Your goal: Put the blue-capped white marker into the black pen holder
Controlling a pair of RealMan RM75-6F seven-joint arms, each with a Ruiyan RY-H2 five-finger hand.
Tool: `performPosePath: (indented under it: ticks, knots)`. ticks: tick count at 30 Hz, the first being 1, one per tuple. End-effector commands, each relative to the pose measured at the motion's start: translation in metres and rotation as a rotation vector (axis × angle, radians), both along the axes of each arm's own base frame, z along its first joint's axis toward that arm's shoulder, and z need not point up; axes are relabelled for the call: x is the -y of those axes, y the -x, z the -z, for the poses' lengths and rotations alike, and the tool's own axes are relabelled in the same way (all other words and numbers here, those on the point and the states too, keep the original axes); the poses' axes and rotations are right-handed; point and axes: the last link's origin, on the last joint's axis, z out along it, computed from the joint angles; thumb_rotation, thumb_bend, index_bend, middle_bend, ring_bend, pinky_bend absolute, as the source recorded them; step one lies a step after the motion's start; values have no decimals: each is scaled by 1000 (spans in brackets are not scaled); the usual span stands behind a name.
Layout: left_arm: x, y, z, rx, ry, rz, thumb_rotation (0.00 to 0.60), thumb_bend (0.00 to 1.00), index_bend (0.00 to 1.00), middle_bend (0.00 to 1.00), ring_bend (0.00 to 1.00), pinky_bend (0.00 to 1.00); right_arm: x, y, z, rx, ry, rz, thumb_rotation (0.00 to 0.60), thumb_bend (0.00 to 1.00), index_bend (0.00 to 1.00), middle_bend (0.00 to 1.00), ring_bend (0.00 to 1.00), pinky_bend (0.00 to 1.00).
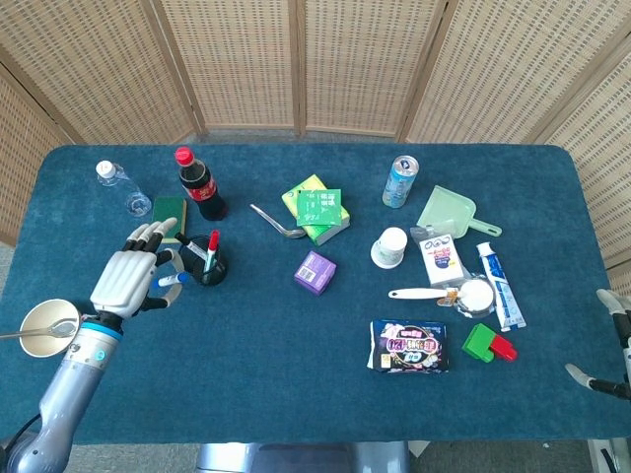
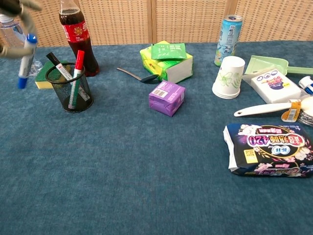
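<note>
left hand [image 1: 126, 281]: up off the table, just left of the holder, pinching the marker while the other fingers fan out toward the sponge
blue-capped white marker [image 2: 24, 61]: in that pinch, hanging close to upright in the chest view, blue cap at the bottom, in the air beside the holder's left side, not in it yet
black pen holder [image 2: 71, 88]: mesh cup standing on the blue tablecloth [image 1: 296, 365], already got a red-capped marker [image 2: 77, 68] and a black-capped one leaning inside
right hand [image 1: 613, 335]: barely peeking in at the right edge of the head view, fingers spread open
behind the holder: cola bottle [image 1: 200, 183], green sponge [image 1: 168, 211] touching-close, clear water bottle [image 1: 122, 187] further left
near the left forearm: bowl [image 1: 49, 326] with a spoon in it
middle of the table: purple box [image 1: 315, 271], green packets [image 1: 317, 209] with a metal spoon [image 1: 277, 222] beside them
</note>
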Motion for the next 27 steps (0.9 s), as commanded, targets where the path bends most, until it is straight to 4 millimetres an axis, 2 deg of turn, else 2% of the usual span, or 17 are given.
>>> performPosePath:
  ticks: [1, 8, 20, 25, 27]
  knots:
    - [-15, -3, -8, 105, -33, 50, 600, 422, 554, 0, 0, 0, 0, 0, 0, 0, 2, 1, 600, 0, 66, 0, 0, 0]
    - [-34, 9, -3, 218, -70, 92, 600, 418, 553, 0, 0, 0, 1, 1, 0, 0, 2, 4, 600, 0, 69, 0, 0, 0]
    - [-47, 17, 23, 257, -45, 100, 600, 416, 540, 0, 0, 0, 1, 2, -1, 2, 8, 6, 600, 0, 68, 0, 0, 0]
    - [-49, 20, 28, 306, -44, 117, 600, 413, 409, 0, 0, 0, 1, 2, -2, 5, 11, 8, 600, 0, 68, 0, 0, 0]
    - [-47, 23, 29, 305, -28, 116, 600, 414, 282, 0, 0, 0, 1, 2, -2, 6, 12, 7, 600, 0, 68, 0, 0, 0]
